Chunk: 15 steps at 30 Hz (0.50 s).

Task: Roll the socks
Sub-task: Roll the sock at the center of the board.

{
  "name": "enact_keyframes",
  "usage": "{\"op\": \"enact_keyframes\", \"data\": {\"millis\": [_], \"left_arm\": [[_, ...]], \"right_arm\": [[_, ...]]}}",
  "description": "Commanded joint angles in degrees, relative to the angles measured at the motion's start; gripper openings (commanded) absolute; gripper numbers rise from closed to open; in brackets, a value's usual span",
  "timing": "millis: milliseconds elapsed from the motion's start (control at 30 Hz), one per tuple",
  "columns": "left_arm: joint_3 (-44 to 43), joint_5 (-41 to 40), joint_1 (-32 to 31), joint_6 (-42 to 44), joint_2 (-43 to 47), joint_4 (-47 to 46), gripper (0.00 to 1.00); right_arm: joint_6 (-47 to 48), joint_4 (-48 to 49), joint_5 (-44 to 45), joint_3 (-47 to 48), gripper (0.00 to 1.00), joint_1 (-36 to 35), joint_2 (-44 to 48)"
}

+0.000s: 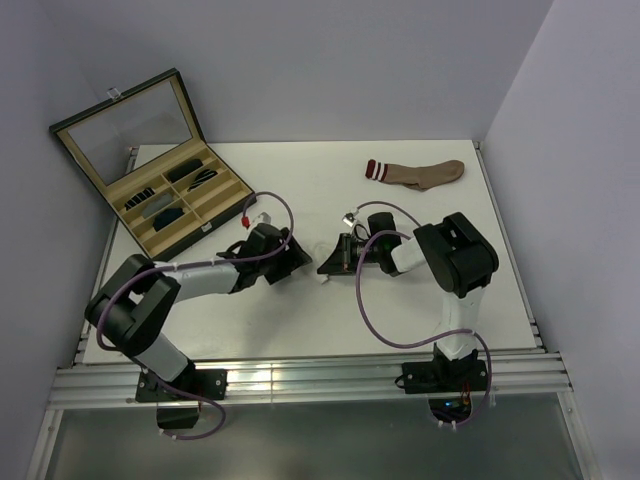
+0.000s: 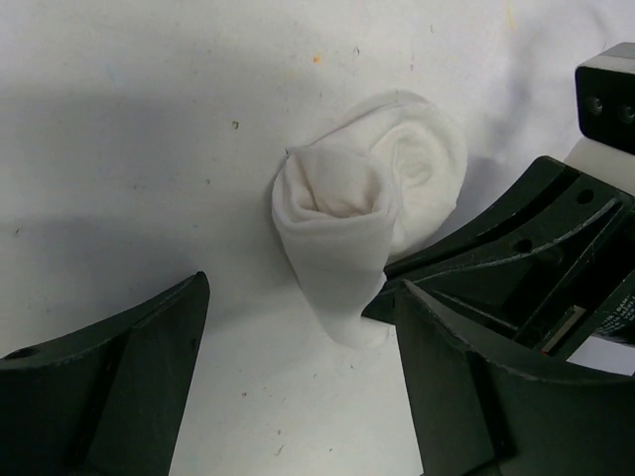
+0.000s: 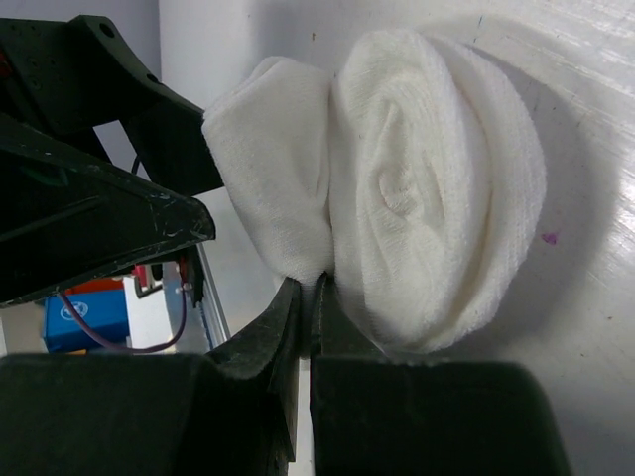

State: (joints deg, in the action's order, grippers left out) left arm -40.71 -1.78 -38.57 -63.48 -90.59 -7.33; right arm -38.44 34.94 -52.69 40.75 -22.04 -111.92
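Observation:
The white sock (image 2: 337, 218) lies on the table as a compact roll, with one loose fold sticking out. It also shows in the right wrist view (image 3: 427, 188). My right gripper (image 3: 313, 283) is shut on the sock's loose fold at the base of the roll. My left gripper (image 2: 303, 288) is open, its fingers either side of the fold's tip and not touching it. In the top view both grippers meet at the table's middle, left (image 1: 298, 258) and right (image 1: 330, 262), and hide most of the sock. A grey and a navy sock are visible in the box.
A tan sock (image 1: 420, 173) with a maroon striped cuff lies flat at the back right. An open compartment box (image 1: 190, 200) with dark items in it stands at the back left. Walls close the back and right sides.

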Motion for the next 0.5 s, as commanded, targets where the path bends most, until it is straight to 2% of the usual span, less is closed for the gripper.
{"op": "enact_keyframes", "data": {"millis": [0,100,267,333,400,467], "left_arm": [[-3.1,0.0,-0.2,1.6,-1.9,-1.9,0.79],[-4.8,-0.4,-0.2,1.4,-3.6,0.0,0.73],[-7.4,-2.0,-0.2,1.1,-7.0,4.4,0.57],[-8.5,-2.3,-0.3,0.9,-7.9,5.5,0.46],[-9.6,-2.6,-0.3,1.0,-9.5,6.9,0.42],[-10.3,-2.8,-0.4,1.3,-10.9,7.2,0.31]], "right_arm": [[1.4,-4.6,2.4,0.4,0.0,0.4,-2.4],[1.3,-4.5,2.6,0.3,0.0,0.5,-2.7],[1.3,-5.0,3.4,0.2,0.0,0.7,-2.1],[2.1,-6.0,3.8,0.5,0.0,0.7,-1.7],[3.3,-7.1,4.2,0.9,0.0,0.7,-0.9],[4.3,-8.7,5.2,1.2,0.0,0.6,0.2]]}}
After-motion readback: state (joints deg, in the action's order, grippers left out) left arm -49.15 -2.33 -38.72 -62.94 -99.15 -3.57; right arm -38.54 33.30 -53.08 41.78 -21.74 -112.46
